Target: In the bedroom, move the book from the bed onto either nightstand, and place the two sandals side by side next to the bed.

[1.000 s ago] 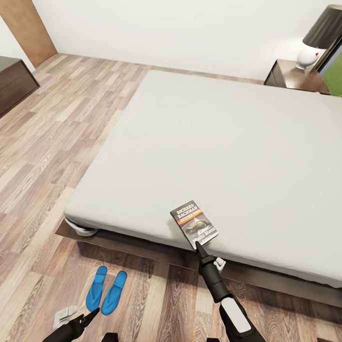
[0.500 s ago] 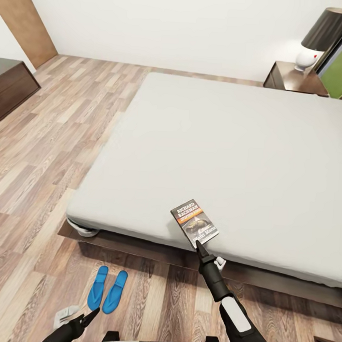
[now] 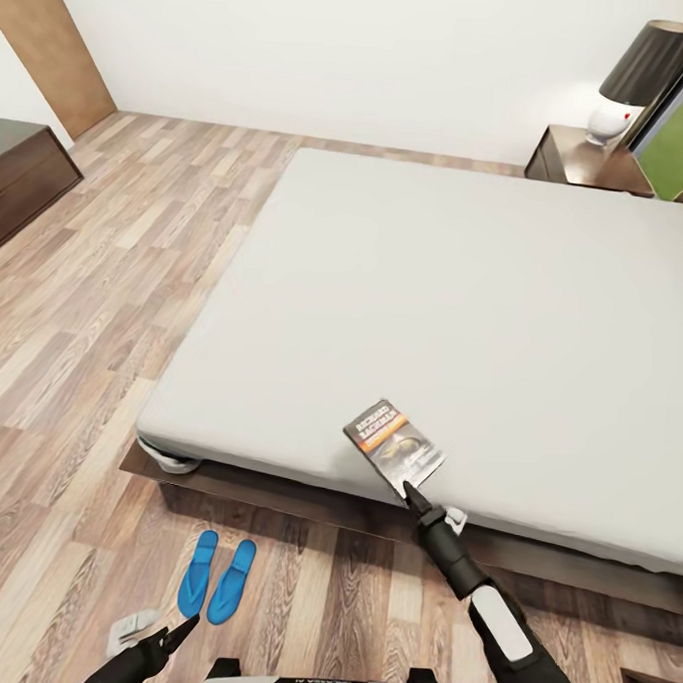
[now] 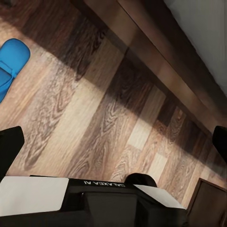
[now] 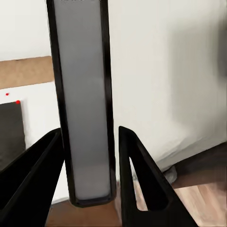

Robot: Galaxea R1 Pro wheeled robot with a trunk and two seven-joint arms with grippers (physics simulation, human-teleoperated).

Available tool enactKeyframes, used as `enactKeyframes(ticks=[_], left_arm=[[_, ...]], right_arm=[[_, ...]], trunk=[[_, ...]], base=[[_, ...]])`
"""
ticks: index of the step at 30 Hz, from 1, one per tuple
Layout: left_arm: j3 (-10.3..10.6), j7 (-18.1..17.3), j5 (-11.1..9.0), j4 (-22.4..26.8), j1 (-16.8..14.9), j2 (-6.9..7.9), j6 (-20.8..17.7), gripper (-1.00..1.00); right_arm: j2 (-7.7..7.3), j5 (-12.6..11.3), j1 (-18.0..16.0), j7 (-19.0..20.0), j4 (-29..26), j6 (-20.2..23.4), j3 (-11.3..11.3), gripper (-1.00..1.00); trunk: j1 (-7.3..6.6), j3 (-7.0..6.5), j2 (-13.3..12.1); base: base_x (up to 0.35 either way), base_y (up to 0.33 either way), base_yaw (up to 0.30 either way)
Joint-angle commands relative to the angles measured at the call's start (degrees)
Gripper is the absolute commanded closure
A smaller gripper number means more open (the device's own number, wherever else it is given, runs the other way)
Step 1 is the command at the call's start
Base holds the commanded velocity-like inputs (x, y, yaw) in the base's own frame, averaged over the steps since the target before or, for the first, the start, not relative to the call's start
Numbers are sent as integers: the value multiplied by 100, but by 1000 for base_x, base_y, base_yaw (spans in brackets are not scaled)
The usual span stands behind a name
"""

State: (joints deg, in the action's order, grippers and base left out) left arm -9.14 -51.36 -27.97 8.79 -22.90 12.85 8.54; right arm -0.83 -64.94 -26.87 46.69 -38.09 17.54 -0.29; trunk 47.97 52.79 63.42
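On the off-white bed, near its front edge, the book is pinched by the right gripper. Left gripper hangs over plank floor; its jaws I cannot tell. Sandals lie paired beside the bed; nightstand stands by the white wall.

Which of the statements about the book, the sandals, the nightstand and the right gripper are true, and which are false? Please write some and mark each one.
1. The book is near the bed's front edge, at the right gripper. True.
2. The two sandals lie on the mattress. False: they lie side by side on the wood floor in front of the bed.
3. The nightstand carries a lamp. True.
4. The book stands on the nightstand. False: it is far from it, at the opposite end of the bed.
5. In the right wrist view the book's edge is between the two fingers. True.
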Motion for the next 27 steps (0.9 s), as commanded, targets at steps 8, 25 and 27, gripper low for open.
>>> enactKeyframes(ticks=[8, 25, 27], left_arm=[[-43, -14, 74, -14, -4, -1, 33, -100], [-42, -18, 129, -13, -4, 7, 34, -100], [-38, -16, 135, -16, -4, 3, 34, -100]], right_arm=[[-1440, 1636, 20, 461, 40, 1387, 367, 100], [-2773, 3414, 59, 2794, 199, 1731, 381, 100], [-2773, 3636, 59, 2794, 288, 1723, 381, 100]], trunk=[[-176, -142, -320], [-550, -447, -1002], [-593, -483, -1082]], base=[[0, 0, 0], [0, 0, 0], [0, 0, 0]])
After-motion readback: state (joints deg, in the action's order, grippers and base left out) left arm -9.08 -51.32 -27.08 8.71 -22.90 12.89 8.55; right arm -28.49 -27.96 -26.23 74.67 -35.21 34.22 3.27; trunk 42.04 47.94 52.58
